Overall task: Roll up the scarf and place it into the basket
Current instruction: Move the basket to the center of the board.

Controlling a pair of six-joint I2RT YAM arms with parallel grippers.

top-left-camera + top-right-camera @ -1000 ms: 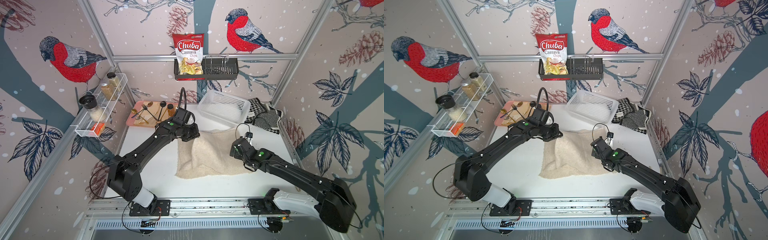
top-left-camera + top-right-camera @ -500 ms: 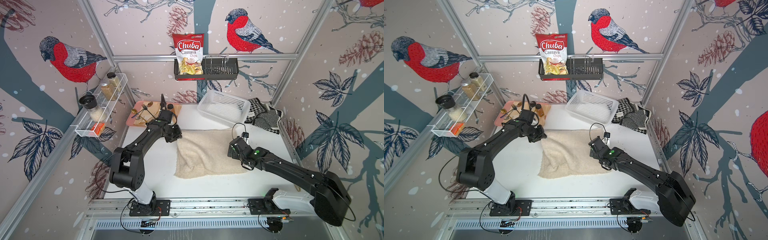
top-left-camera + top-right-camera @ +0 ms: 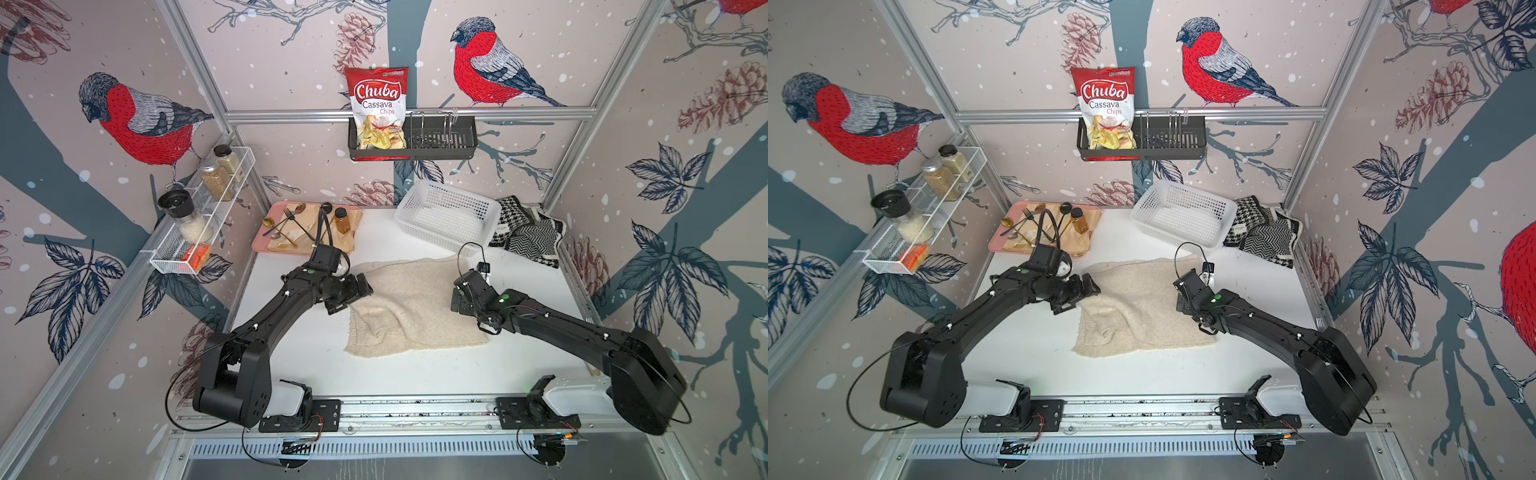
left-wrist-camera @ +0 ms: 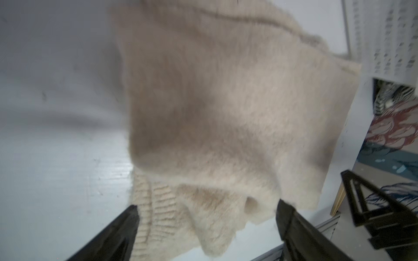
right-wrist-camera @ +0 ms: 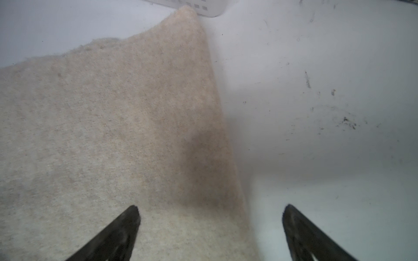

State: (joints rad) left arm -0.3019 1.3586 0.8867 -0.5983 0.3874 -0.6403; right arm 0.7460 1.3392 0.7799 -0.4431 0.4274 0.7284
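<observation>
The cream scarf (image 3: 411, 307) (image 3: 1142, 307) lies flat on the white table, with a wrinkled fold near its left edge. My left gripper (image 3: 351, 297) (image 3: 1079, 297) hangs open at that left edge. In the left wrist view its fingers stand wide apart (image 4: 208, 204) over the scarf's (image 4: 226, 113) ribbed fold, gripping nothing. My right gripper (image 3: 455, 297) (image 3: 1178, 297) is open at the right edge and straddles the border of the scarf (image 5: 113, 135) in the right wrist view (image 5: 211, 206). The white perforated basket (image 3: 436, 239) (image 3: 1196, 192) stands empty just behind the scarf.
A pink tray (image 3: 266, 245) with cutlery and a small bottle sits at the back left. Black-and-white patterned cloths (image 3: 528, 232) lie right of the basket. A black wall caddy (image 3: 440, 143) holds a chips bag. A white wire rack (image 3: 199, 216) with jars hangs on the left wall.
My left gripper has opened and let go of the scarf's far left corner, then drawn back toward the front. The scarf now lies flatter. The right gripper shifted slightly toward the scarf.
</observation>
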